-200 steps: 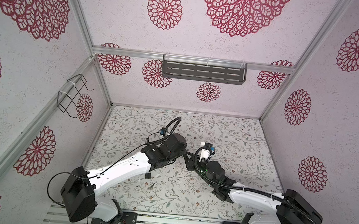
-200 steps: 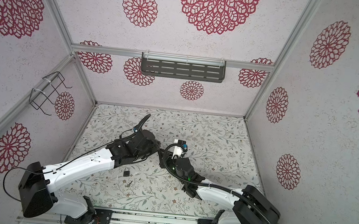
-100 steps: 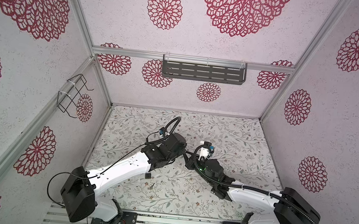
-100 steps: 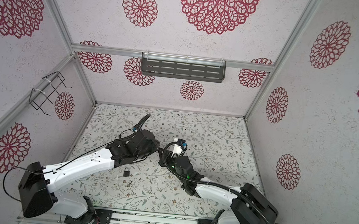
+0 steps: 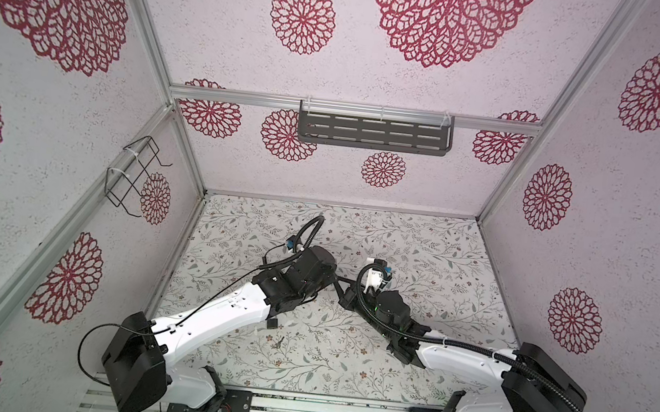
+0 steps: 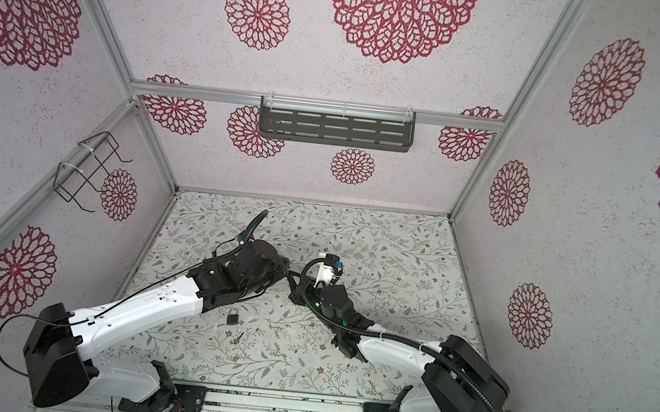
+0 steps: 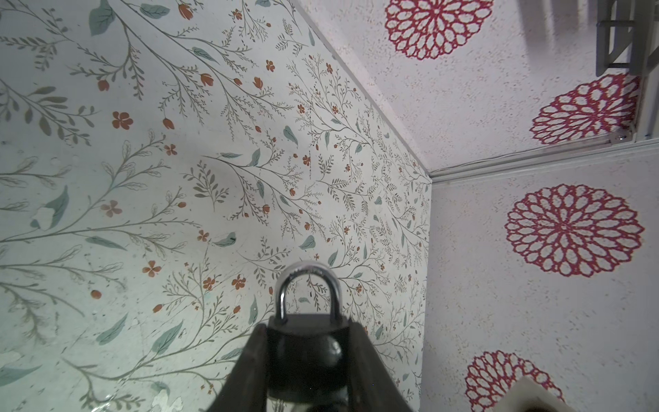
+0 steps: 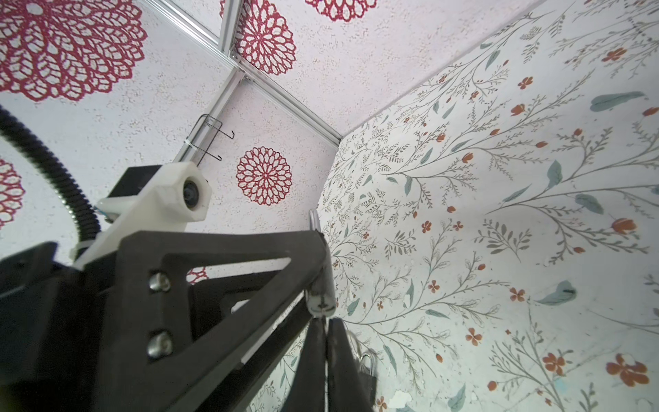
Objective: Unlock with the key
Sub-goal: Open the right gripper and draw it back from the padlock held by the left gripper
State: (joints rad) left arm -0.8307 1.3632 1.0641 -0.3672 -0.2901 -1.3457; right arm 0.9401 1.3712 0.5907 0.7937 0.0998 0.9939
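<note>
My left gripper [image 7: 306, 328] is shut on a black padlock [image 7: 306, 356] with a silver shackle, held above the floral table at its middle. Only the shackle's top [image 8: 313, 221] and the silver keyhole end [image 8: 321, 303] show in the right wrist view. My right gripper [image 8: 325, 321] is shut right under that keyhole end. A thin edge, the key [image 8: 324, 318], runs from the keyhole into its pinch. Most of the key is hidden by the fingers. In both top views the two grippers [image 5: 337, 283] [image 5: 346, 296] meet tip to tip.
A second small padlock [image 6: 232, 314] lies on the table near the left arm, with a small dark metal piece [image 6: 238, 337] just in front of it. A grey shelf [image 5: 373, 134] hangs on the back wall and a wire rack [image 5: 132, 178] on the left wall.
My right jaws have closed together under the padlock, and the right arm has shifted slightly. The left arm and the padlock have shifted slightly to the left.
</note>
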